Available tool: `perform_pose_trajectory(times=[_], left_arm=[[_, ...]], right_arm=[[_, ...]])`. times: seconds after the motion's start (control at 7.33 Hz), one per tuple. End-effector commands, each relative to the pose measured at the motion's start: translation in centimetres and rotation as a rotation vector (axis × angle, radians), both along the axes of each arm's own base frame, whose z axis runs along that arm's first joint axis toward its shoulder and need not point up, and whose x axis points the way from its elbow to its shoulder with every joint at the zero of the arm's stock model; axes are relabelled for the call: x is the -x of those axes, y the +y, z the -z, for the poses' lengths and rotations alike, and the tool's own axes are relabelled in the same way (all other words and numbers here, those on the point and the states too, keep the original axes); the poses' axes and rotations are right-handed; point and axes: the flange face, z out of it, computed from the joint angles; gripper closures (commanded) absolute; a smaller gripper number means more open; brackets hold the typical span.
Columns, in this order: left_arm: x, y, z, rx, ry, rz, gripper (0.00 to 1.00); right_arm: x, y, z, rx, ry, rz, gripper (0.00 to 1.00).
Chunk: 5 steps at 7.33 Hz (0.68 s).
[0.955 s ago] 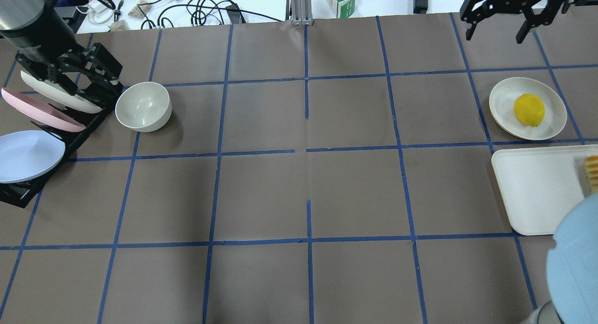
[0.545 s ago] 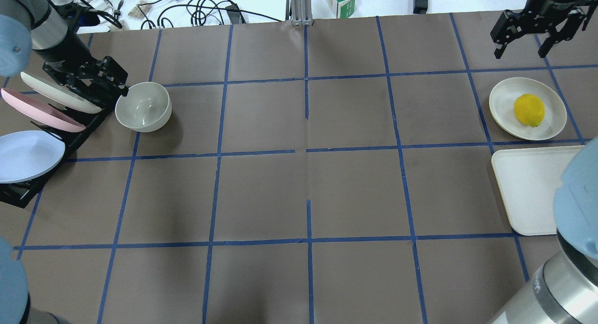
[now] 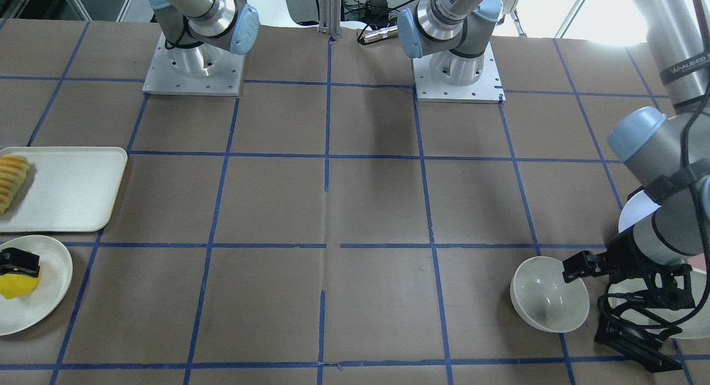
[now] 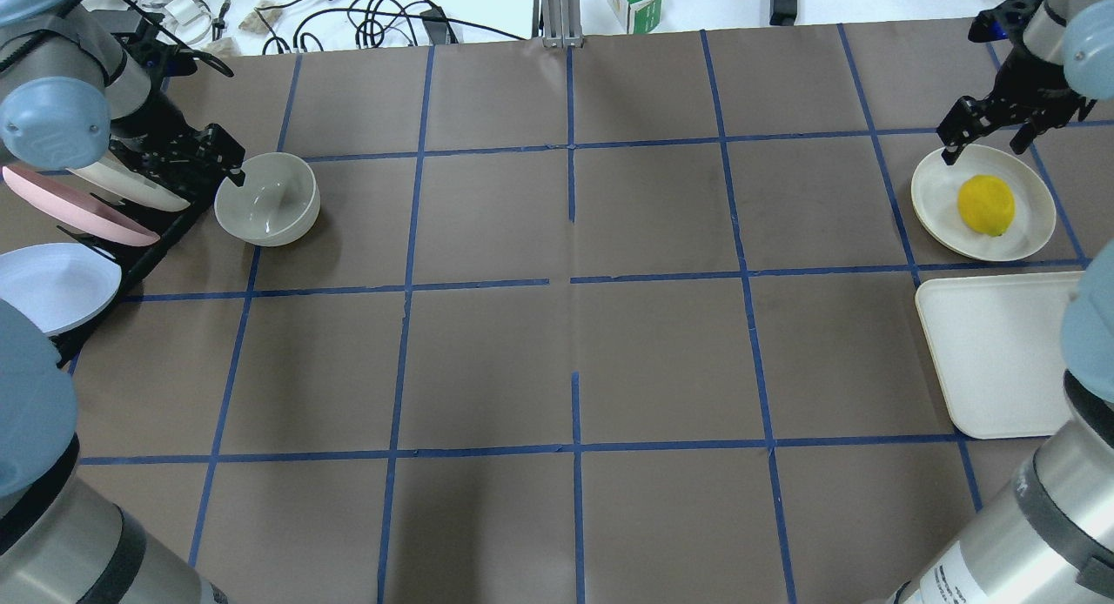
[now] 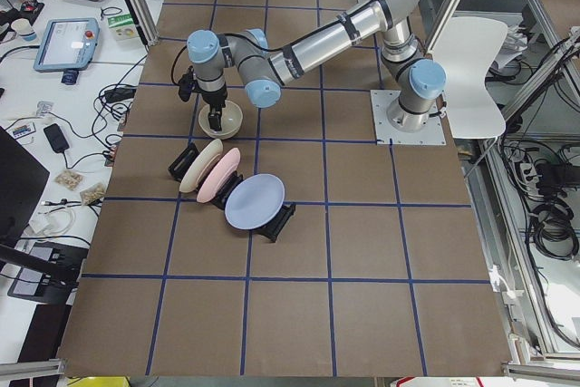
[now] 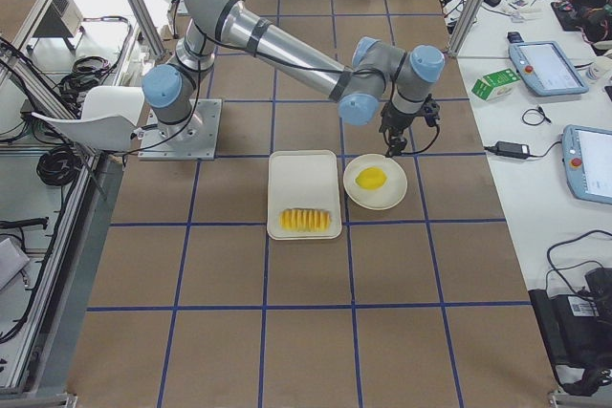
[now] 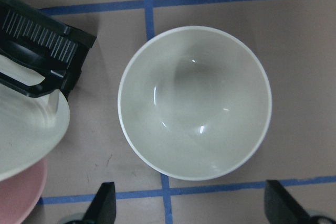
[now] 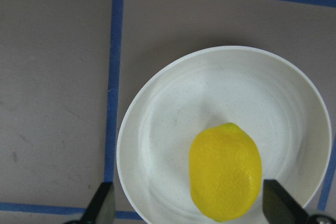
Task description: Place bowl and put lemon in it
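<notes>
The off-white bowl (image 4: pixel 267 199) stands upright on the table by the dish rack; it also shows in the front view (image 3: pixel 549 302) and fills the left wrist view (image 7: pixel 194 103). My left gripper (image 4: pixel 218 171) is open and empty over the bowl's rack-side rim, its fingertips (image 7: pixel 105 205) wide apart. The yellow lemon (image 4: pixel 986 204) lies on a flat white plate (image 4: pixel 936 182), and shows in the right wrist view (image 8: pixel 226 171). My right gripper (image 4: pixel 988 144) is open and empty, well above the plate's far edge, its fingertips (image 8: pixel 278 205) apart.
A black dish rack (image 4: pixel 130 265) left of the bowl holds an off-white, a pink and a light blue plate (image 4: pixel 52 286). A white rectangular tray (image 4: pixel 983 352) with sliced ridged food (image 3: pixel 11 180) lies beside the lemon's plate. Cables and a box lie beyond the table's far edge.
My left gripper has come down and moved right to the bowl's rim. My right gripper has come down toward the plate with the lemon. Bowl and lemon have not moved.
</notes>
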Motion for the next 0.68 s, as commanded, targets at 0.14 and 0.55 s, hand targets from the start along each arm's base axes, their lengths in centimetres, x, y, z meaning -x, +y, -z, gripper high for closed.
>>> perform_pose_trajectory(times=[0.14, 0.55], left_arm=[[-0.7, -1.0, 4.4, -0.020, 0.008, 0.010, 0.04], [-0.9, -1.6, 6.0, -0.013, 0.004, 0.042, 0.57]], right_arm=[[2.7, 1.9, 3.1, 0.053, 0.017, -0.076, 0.00], [3.3, 1.9, 5.2, 0.031, -0.004, -0.071, 0.00]])
